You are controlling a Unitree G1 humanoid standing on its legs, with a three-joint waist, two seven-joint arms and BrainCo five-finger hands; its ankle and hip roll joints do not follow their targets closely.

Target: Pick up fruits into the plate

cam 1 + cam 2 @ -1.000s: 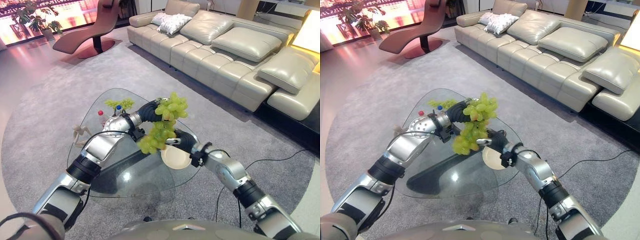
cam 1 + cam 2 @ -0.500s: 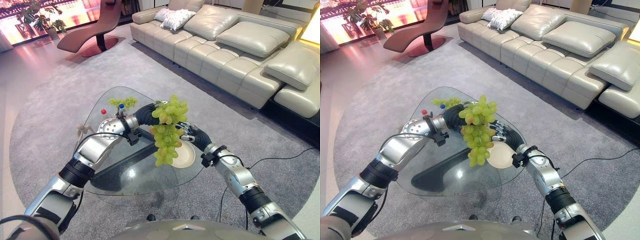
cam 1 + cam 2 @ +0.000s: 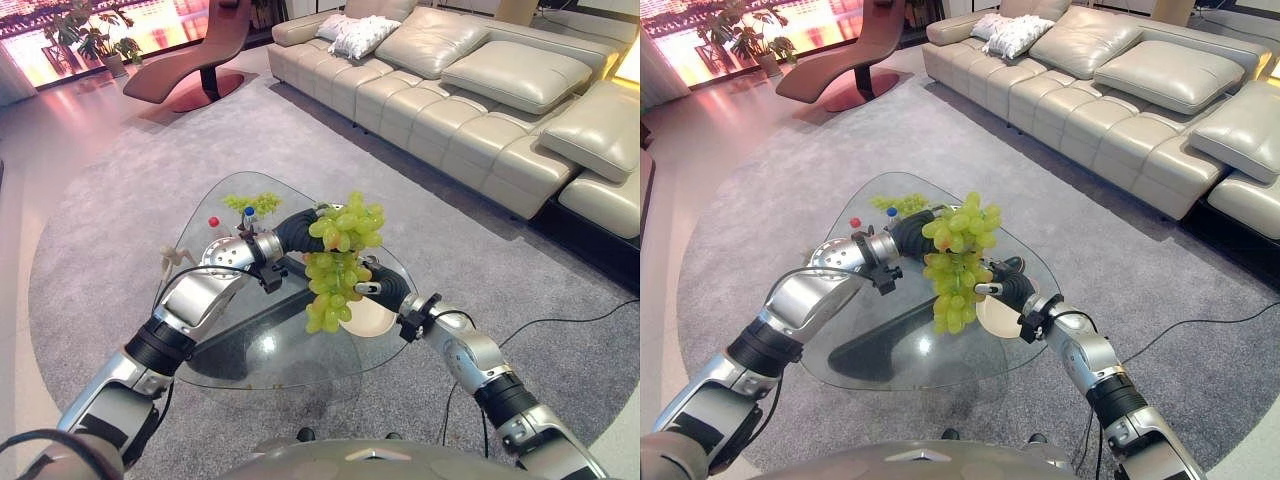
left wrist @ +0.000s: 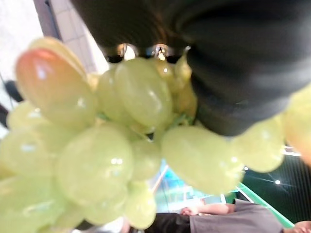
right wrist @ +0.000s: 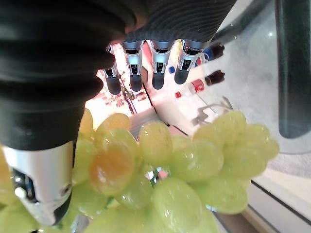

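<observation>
A large bunch of green grapes (image 3: 335, 270) hangs in the air above the glass table (image 3: 250, 350). My left hand (image 3: 296, 228) is shut on its top, and the grapes (image 4: 97, 155) crowd against its dark cover. My right hand (image 3: 378, 290) sits just right of the bunch's lower half, fingers (image 5: 158, 68) relaxed and open, with the grapes (image 5: 194, 160) lying between them and the thumb. Under that hand, on the table's right side, is a cream plate (image 3: 375, 318). The bunch's tip dangles by the plate's left rim.
At the table's far left are a small green bunch (image 3: 250, 203), a red-capped bottle (image 3: 212, 224), a blue-capped bottle (image 3: 248, 213) and a small wooden figure (image 3: 170, 260). A beige sofa (image 3: 470, 90) and a brown lounge chair (image 3: 190, 60) stand beyond on the grey rug.
The camera has shifted. The bunch's lower part, swung out to the left a second ago, now hangs straight down. My right hand stays close beside it over the plate.
</observation>
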